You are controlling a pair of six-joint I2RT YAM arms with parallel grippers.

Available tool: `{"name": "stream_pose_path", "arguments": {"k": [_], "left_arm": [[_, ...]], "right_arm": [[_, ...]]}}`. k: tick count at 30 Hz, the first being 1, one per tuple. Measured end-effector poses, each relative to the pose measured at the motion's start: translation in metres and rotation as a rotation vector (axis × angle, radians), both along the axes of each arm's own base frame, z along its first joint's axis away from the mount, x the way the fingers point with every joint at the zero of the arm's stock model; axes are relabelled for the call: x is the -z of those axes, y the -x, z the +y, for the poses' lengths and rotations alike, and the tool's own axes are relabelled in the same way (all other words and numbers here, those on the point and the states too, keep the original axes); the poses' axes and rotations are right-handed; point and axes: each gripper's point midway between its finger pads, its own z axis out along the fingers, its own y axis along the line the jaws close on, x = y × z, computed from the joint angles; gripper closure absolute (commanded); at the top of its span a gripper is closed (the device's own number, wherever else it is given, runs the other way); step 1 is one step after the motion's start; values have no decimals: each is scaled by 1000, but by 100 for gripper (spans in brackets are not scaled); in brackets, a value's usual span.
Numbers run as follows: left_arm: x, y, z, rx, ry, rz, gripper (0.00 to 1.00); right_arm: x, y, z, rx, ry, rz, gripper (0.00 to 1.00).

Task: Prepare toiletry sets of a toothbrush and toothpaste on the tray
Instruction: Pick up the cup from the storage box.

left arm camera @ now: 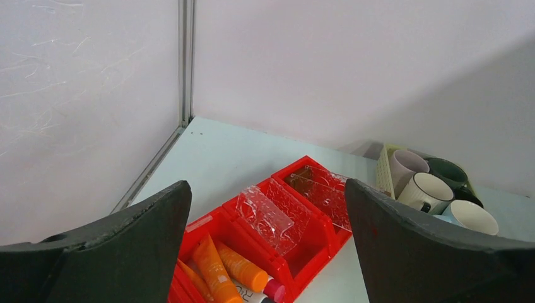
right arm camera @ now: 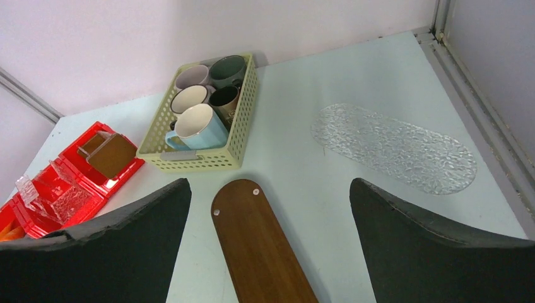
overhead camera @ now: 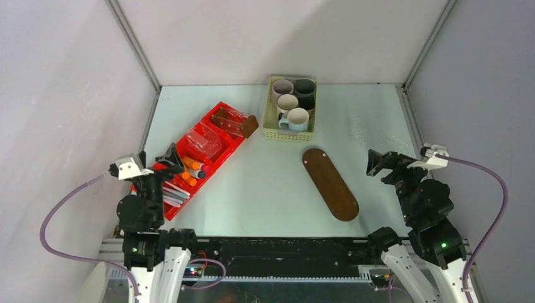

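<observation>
The dark brown oval tray (overhead camera: 330,184) lies bare on the table, slanted, and its far end shows in the right wrist view (right arm camera: 262,246). Orange toothpaste tubes (overhead camera: 191,165) lie in the red bin's near compartment (left arm camera: 211,268), beside slim white toothbrushes (overhead camera: 176,193). My left gripper (overhead camera: 169,156) hovers open over that end of the bin (left arm camera: 266,189), holding nothing. My right gripper (overhead camera: 380,161) stands open and empty to the right of the tray (right arm camera: 270,186). Mauve-grey (right arm camera: 192,77), dark green (right arm camera: 227,66) and small dark brown (right arm camera: 225,98) mugs stand in the basket.
The red compartmented bin (overhead camera: 217,136) runs diagonally at the left, with clear plastic pieces (left arm camera: 271,214) in its middle sections and a brown block (overhead camera: 250,126) at its far end. The yellow mesh basket (overhead camera: 272,129) sits at the back centre. A clear textured oval (right arm camera: 394,148) lies at the right.
</observation>
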Motion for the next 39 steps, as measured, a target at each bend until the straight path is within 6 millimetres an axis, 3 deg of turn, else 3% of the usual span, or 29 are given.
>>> {"name": "stream_pose_path", "arguments": {"k": [5,9,19,27,39], "left_arm": [[2,-3,0,1,0,13,2],[5,-6,0,1,0,27,2],[27,-21,-1,2,6,129,2],[30,-20,0,-2,8,141,2],[30,-19,-1,-2,15,140,2]], "right_arm": [[5,-6,3,-4,9,25,1],[19,-22,15,-37,28,95,1],[46,-82,63,-160,86,353,1],[88,-130,100,-216,81,549,1],[130,-210,145,-190,110,658,22]]}}
